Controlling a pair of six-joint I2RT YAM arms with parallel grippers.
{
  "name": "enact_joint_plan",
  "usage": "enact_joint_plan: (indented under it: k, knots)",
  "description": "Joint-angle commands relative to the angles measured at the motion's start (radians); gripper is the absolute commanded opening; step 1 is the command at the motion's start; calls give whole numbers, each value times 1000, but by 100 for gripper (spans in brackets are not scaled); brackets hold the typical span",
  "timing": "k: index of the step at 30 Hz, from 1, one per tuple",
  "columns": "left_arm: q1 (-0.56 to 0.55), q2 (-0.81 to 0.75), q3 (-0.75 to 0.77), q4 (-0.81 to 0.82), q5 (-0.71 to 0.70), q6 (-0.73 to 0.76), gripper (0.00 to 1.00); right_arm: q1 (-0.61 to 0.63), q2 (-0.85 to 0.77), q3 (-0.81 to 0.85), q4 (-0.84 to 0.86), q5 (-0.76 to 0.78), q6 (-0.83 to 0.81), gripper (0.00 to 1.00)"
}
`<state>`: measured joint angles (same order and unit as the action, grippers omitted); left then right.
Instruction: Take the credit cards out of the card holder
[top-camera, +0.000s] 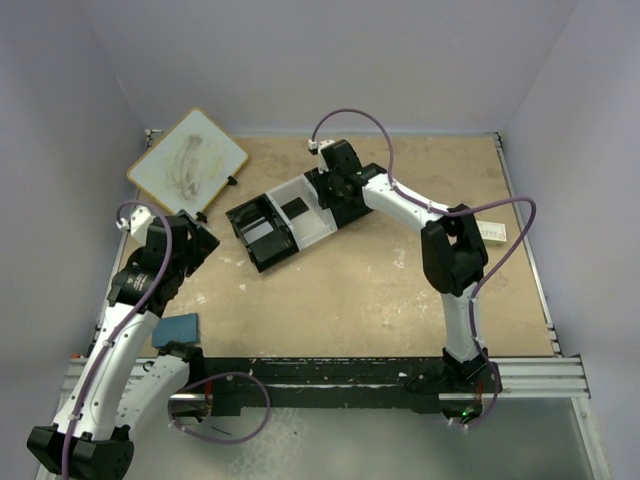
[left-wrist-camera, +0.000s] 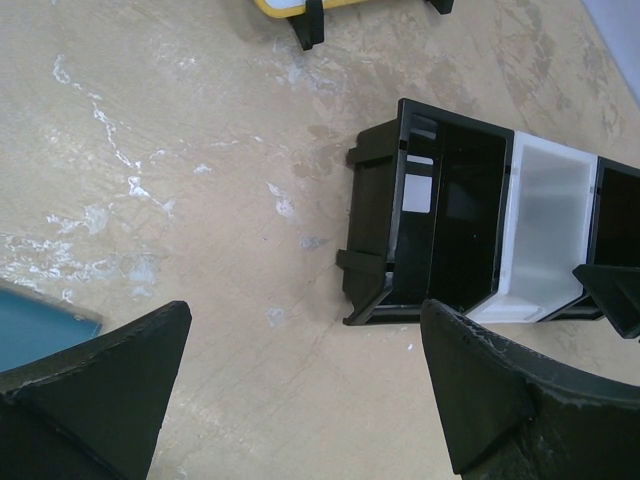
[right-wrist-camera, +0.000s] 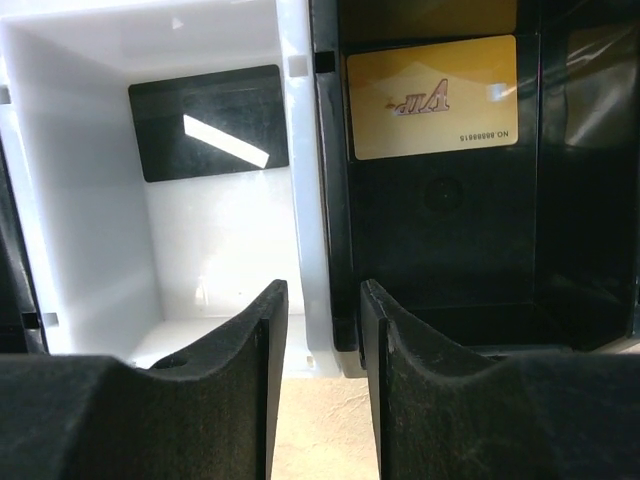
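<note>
The blue card holder (top-camera: 178, 328) lies shut on the table near the left arm's base; its corner (left-wrist-camera: 40, 325) shows at the lower left of the left wrist view. My left gripper (top-camera: 195, 240) (left-wrist-camera: 305, 310) hangs wide open over bare table between the holder and the tray. My right gripper (top-camera: 328, 190) (right-wrist-camera: 323, 300) hovers at the tray's right end, jaws narrowly apart astride the wall between the white and right black compartments. A black card (right-wrist-camera: 208, 122) (top-camera: 293, 208) lies in the white compartment. A gold card (right-wrist-camera: 432, 97) lies in the black compartment beside it.
The black-and-white three-compartment tray (top-camera: 262, 235) (left-wrist-camera: 400, 240) (right-wrist-camera: 300, 150) sits mid-table. A yellow-framed whiteboard (top-camera: 188, 160) (left-wrist-camera: 290, 8) leans at the back left. A white printed card (top-camera: 492, 231) lies by the right arm's elbow.
</note>
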<state>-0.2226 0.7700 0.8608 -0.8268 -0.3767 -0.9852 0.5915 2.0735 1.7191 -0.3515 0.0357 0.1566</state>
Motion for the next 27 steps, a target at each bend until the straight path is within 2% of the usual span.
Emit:
enact_joint_plan:
  k: [1,4,9,12,17,27]
  knots:
    - [8,-14,37,-4,-32,-3,95,10,3,-8,28,43,30,38]
    - [9,-20,39,-6,-37,-1,95,15,7,-11,19,54,35,32]
    - [8,-26,41,-10,-40,0,95,18,-22,-53,27,78,78,29]
    - [8,-26,40,-12,-41,1,95,17,-53,-99,43,97,108,21]
    - [8,-33,38,-21,-47,1,95,18,-116,-180,57,150,162,14]
    - [9,-21,19,-7,-42,-5,95,18,-303,-359,36,250,282,13]
